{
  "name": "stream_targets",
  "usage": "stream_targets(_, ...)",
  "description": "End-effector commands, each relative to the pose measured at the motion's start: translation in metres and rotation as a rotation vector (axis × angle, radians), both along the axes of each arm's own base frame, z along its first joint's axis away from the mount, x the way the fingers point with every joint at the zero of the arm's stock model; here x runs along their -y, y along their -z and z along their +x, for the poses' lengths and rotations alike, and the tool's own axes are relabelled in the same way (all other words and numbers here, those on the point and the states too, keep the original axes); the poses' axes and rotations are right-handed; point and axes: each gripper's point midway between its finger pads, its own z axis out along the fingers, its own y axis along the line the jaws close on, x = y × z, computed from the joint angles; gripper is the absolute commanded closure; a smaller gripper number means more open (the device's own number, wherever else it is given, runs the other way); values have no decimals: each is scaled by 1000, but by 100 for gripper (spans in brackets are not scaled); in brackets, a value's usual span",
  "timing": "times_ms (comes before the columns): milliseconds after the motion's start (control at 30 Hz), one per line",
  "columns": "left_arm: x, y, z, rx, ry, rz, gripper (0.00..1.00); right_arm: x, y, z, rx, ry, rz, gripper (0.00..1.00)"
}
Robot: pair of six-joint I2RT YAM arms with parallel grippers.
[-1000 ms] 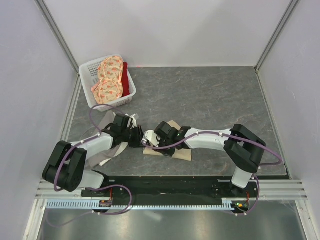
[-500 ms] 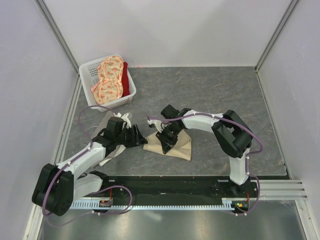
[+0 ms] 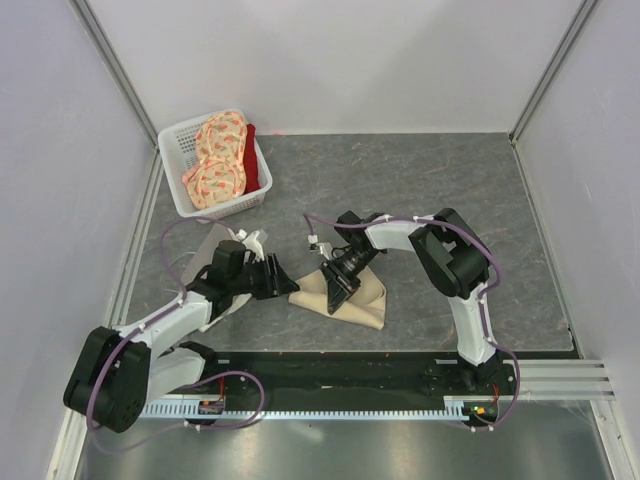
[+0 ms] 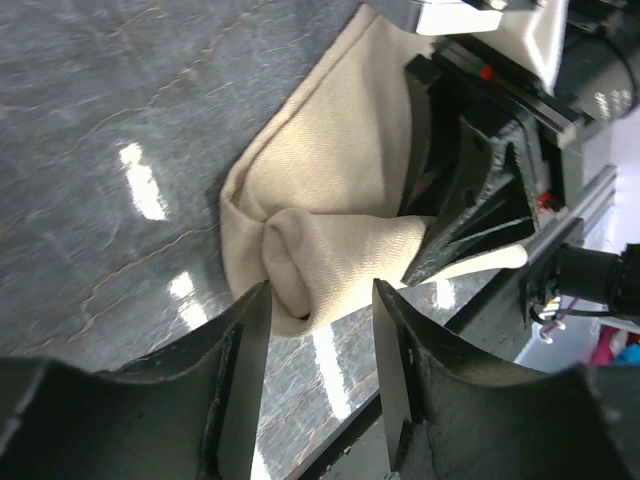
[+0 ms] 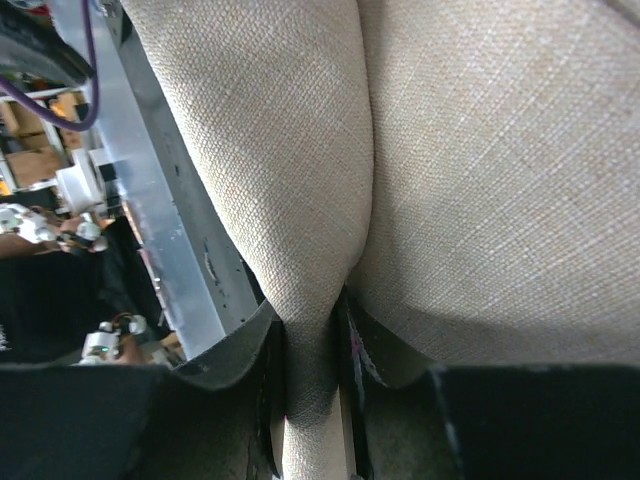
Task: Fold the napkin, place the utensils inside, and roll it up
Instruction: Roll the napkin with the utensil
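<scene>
The right arm has tucked its elbow in over the grey marbled table point(image 3: 430, 190) since a second ago, and the left gripper has barely shifted from its place. The napkin point(image 3: 368, 298), soft woven beige cloth, now lies bunched into a wedge near the table's front middle. The right gripper point(image 3: 332, 297) is clenched on a raised fold of it, while the left gripper point(image 3: 288, 281) has let go, its jaws wide at a rolled corner.

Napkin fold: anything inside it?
Only beige cloth shows: the napkin is bunched, one fold pinched in the right gripper, the left gripper open at its rolled end. No fork shows in any view; the fold's inside is covered.
</scene>
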Motion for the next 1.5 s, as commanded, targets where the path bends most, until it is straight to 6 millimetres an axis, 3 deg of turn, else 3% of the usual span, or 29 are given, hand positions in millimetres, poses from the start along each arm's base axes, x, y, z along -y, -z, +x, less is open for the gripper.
stream_targets(0,13,-10,3,35,45,-89,49,7,18,4,-20,4,-39,70)
stream_targets(300,17,-1,-4,2,47,-132,55,10,31,6,-56,18,-50,71)
stream_targets(533,16,7,-5,-12,43,-120,70,11,31,11,-49,28,-56,71)
stream_targets(633,16,6,-4,-7,43,-119,78,9,28,14,-36,33,-50,67)
stream_targets(767,15,7,-3,-12,41,-112,92,9,21,23,17,51,-67,51)
stream_targets(833,14,6,-1,-12,32,-103,98,5,8,33,88,61,-43,43)
stream_targets(933,10,8,3,-37,-1,-68,98,3,-12,47,203,81,-21,36)
stream_targets(1100,9,9,4,-77,-22,-56,98,1,-52,74,447,131,35,32)
stream_targets(1167,8,11,4,-93,-24,-50,98,4,-65,74,514,138,55,30)
stream_targets(1233,7,14,3,-121,-30,-37,98,4,-69,80,605,142,55,29)
stream_targets(1300,6,16,5,-135,-38,-26,98,5,-72,73,674,123,52,28)
stream_targets(1333,4,17,5,-150,-45,-19,98,11,-64,73,719,115,9,27)
stream_targets(1467,-1,24,7,-173,-66,2,98,4,-62,58,863,51,-27,24)
